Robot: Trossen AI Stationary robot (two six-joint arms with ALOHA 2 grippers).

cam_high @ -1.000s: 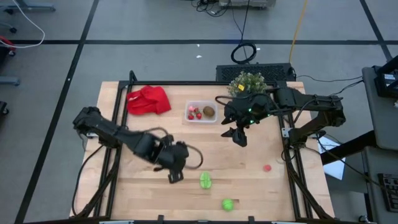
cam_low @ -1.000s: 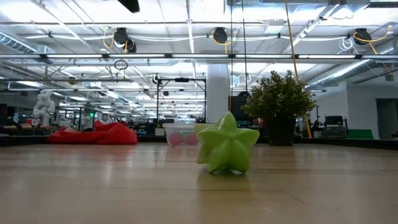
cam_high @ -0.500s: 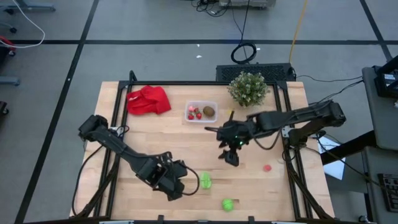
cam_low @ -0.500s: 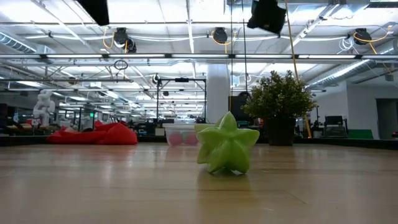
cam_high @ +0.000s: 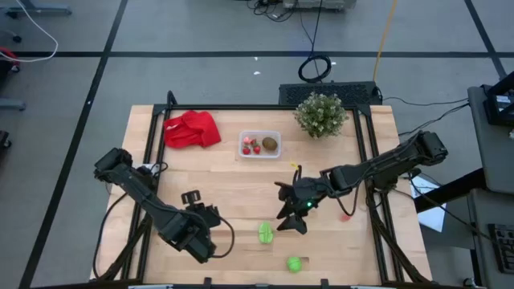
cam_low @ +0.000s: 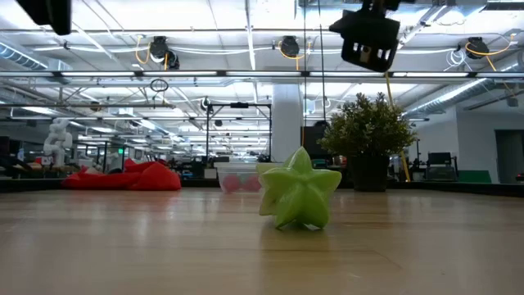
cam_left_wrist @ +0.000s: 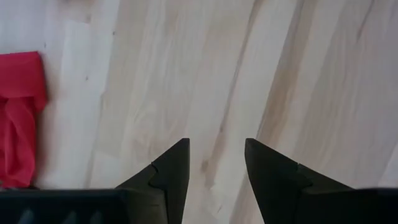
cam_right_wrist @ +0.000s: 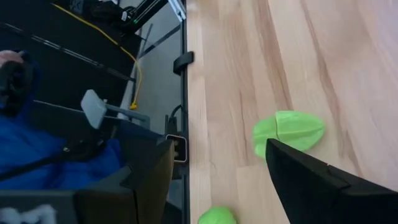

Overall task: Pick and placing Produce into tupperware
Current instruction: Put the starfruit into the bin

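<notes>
A green star-shaped piece of produce (cam_high: 265, 233) lies on the wooden table near its front edge, and shows large in the low view (cam_low: 300, 199). A round green piece (cam_high: 294, 263) lies nearer the front edge. The clear tupperware (cam_high: 259, 144) stands at the far middle with red pieces and a brown oval inside. My right gripper (cam_high: 289, 220) hangs open above the table, just right of the star piece (cam_right_wrist: 288, 132), touching nothing. My left gripper (cam_left_wrist: 214, 146) is open over bare wood, left of the star piece (cam_high: 199, 221).
A red cloth (cam_high: 191, 129) lies at the far left and a potted plant (cam_high: 320, 114) stands at the far right. A small red piece (cam_high: 346, 214) lies near the table's right edge. Bare wood (cam_high: 233, 185) stretches between the tupperware and the green pieces.
My right gripper has come down and toward the near edge, leftward, from beside the plant to just right of the star piece, staying open. My left gripper has drawn away from the star piece toward the table's left and near edge. No produce has moved.
</notes>
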